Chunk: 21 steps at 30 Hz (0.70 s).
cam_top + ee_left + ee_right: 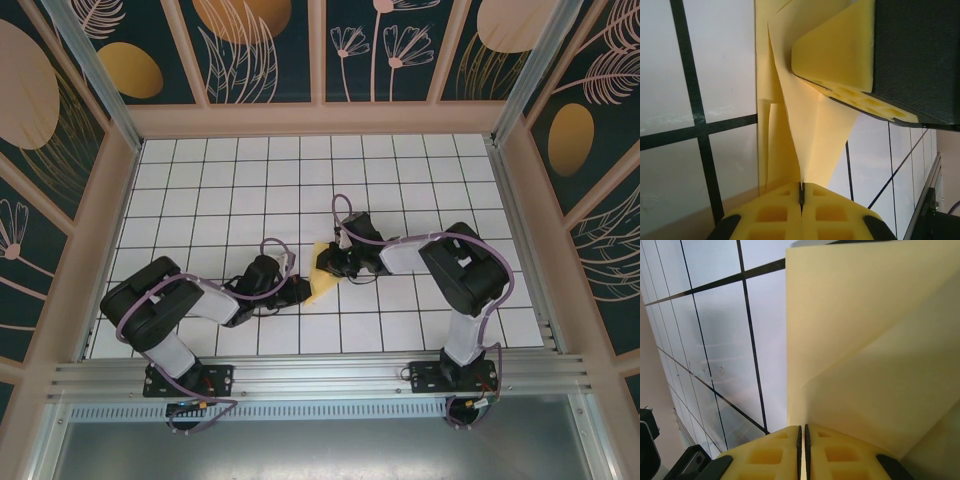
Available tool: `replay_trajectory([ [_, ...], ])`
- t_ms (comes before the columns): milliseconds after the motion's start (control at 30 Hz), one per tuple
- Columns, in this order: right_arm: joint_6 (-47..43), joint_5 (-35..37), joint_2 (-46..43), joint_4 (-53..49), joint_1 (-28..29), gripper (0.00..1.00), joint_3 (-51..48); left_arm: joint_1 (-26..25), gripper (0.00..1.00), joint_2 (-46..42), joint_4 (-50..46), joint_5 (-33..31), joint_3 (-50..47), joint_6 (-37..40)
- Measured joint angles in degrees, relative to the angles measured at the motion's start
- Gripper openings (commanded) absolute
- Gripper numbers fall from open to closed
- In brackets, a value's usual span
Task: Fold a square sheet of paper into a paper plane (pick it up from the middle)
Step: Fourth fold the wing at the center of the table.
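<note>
Yellow pads (790,200) of the left tool (801,200) are pressed together on a fold of the square sheet of paper (810,140), which is held over the surface (725,65) with the right tool (802,440) slightly open at it, presumably to sharpen a crease.

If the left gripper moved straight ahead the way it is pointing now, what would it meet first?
The folded yellow sheet that the left gripper pinches: it would crumple that first. Right behind, slightly to one side, sit the right gripper's fingers, also on the sheet; depth is unclear.
</note>
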Motion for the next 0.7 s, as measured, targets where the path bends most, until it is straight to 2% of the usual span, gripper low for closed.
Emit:
replay_trajectory([
  [267, -0.04, 0.04, 0.04, -0.04, 0.04, 0.14, 0.0, 0.0, 0.34, -4.42, -2.21, 0.22, -1.57, 0.0],
  [467, -0.07, 0.04, 0.07, -0.04, 0.04, 0.14, 0.0, 0.0, 0.34, -14.27, -10.03, -3.61, -1.27, 0.59],
  [600, -0.11, 0.04, 0.07, -0.04, 0.04, 0.14, 0.0, 0.0, 0.21, -16.24, -14.34, -5.22, 1.88, 2.12],
  [700, -0.28, 0.04, 0.07, -0.07, 0.04, 0.14, 0.0, 0.0, 0.17, -14.36, -15.26, -4.28, 5.05, 3.3],
])
